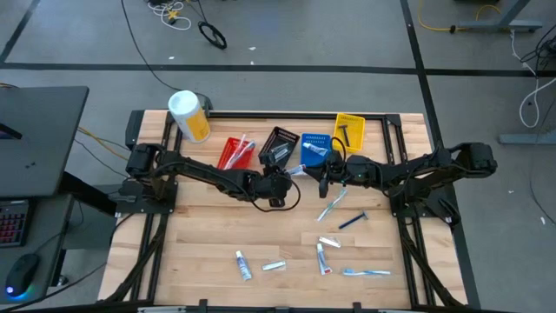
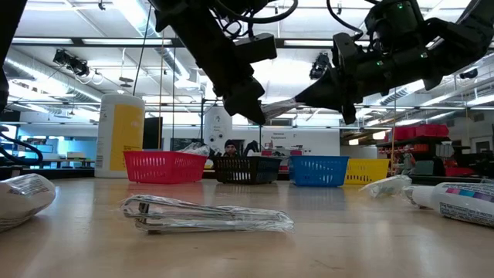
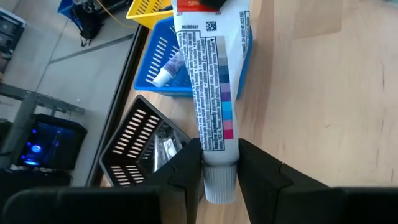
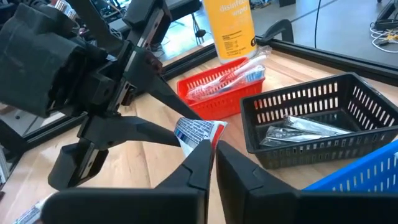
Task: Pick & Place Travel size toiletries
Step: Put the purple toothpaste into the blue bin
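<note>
a: where's the tube [image 3: 210,87]?
b: mid-air between both, above the worktop [image 1: 217,235]. left hand [image 3: 219,163] clamps its cap end, right hand [image 4: 211,163] pinches its far end.
a: axis?
b: runs hand to hand; blue bin [image 1: 314,149] just beyond.

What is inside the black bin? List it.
Crinkly clear-wrapped packets lie flat in the black bin; anything beneath them is covered. Left gripper and right gripper both clamp a white tube in the air nearby.

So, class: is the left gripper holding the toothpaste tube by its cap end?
Yes: in the left wrist view, the left gripper clamps the tube just above its white cap.
</note>
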`<state>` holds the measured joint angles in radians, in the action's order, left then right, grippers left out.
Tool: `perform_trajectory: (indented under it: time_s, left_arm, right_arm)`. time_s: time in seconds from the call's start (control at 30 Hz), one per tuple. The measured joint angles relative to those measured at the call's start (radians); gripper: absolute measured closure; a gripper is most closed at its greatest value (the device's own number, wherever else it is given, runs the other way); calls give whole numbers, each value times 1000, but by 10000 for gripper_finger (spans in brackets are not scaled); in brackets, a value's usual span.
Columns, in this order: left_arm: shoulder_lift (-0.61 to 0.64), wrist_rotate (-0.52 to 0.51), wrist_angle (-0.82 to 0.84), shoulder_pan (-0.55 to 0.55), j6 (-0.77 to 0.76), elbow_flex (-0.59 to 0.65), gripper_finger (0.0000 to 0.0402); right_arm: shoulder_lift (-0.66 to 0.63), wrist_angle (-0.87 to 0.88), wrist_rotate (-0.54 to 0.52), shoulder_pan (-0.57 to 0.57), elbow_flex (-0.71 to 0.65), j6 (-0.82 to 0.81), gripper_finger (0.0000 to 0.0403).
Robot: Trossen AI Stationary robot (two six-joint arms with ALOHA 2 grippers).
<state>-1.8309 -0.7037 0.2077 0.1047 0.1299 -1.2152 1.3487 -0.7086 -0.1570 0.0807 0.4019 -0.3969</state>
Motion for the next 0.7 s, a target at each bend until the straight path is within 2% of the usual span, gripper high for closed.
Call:
perform_trajectory:
  time_s: [0.23, 0.47, 0.7]
  left_arm:
    - [0, -25, -29, 0, 92, 2, 303]
    - [0, -21, -30, 0, 91, 2, 303]
    - [0, -1, -50, 0, 86, 5, 302]
  right_arm:
    - [-1, -1, -5, 1, -1, -2, 399]
    - [-1, 6, -6, 0, -1, 5, 401]
    - [0, 77, -108, 0, -1, 5, 402]
